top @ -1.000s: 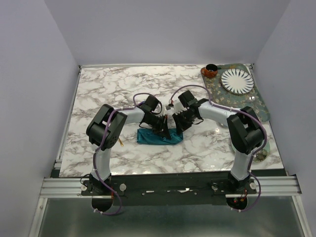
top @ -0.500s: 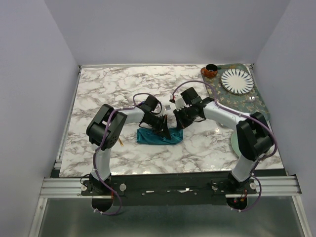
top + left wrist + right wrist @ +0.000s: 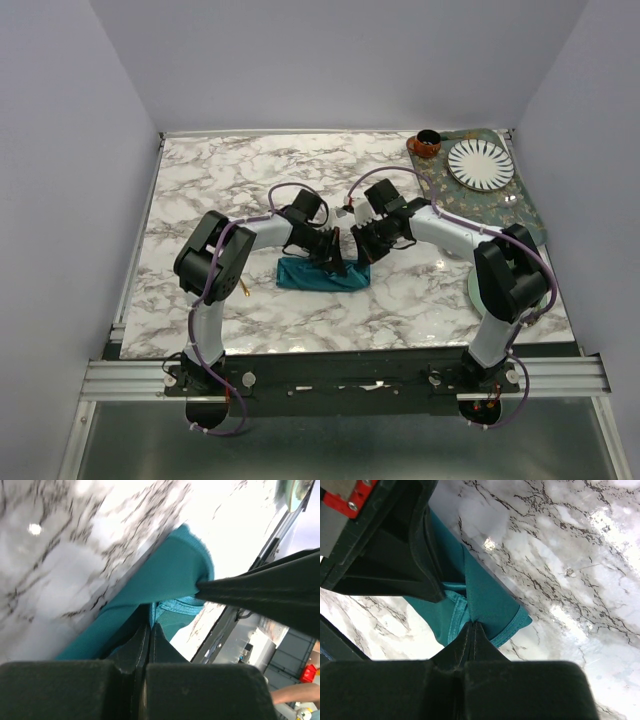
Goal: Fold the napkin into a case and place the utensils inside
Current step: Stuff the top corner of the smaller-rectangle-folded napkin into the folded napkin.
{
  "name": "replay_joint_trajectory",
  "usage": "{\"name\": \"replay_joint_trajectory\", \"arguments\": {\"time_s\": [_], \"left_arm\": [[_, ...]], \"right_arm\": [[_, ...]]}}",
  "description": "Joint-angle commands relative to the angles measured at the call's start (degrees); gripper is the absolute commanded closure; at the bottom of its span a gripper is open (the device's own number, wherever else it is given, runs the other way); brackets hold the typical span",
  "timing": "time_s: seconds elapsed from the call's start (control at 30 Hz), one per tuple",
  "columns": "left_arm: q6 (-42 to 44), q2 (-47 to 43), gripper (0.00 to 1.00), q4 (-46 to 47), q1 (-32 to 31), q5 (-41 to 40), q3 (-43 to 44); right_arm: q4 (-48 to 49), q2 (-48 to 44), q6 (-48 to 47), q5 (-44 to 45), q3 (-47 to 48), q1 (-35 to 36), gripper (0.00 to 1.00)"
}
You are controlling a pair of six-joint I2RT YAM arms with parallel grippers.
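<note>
The left fingers (image 3: 134,649) are pressed together on a thin layer of the teal napkin (image 3: 320,275). The right fingers (image 3: 459,649) are likewise clamped on a fold of it, their tips close to the other pair. The cloth lies as a narrow folded band on the marble table (image 3: 200,190), between the two arms. To fold well, I judge both pinches should travel together at one height, keeping the held edge taut and parallel to the band, and lay it flush before letting go. Uneven pull would skew the case. A gold utensil (image 3: 243,289) lies beside the left arm.
</note>
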Motion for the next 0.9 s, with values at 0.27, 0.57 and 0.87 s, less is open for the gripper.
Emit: {"name": "replay_joint_trajectory", "arguments": {"time_s": [0.27,0.57,0.87], "left_arm": [[2.1,3.6,1.0,-0.5,0.1,-1.5,7.4],[5.4,6.6,0.98,-5.2,-0.9,-3.3,9.3],[0.3,-0.6,0.62,6.7,2.4,-1.8,3.2]], "right_arm": [[-1.0,-0.2,-1.2,-0.3,0.9,0.3,0.99],[-1.0,-0.5,-1.4,1.3,1.1,0.3,0.99],[-0.9,-0.4,-2.8,1.8,-0.2,0.4,1.0]]}}
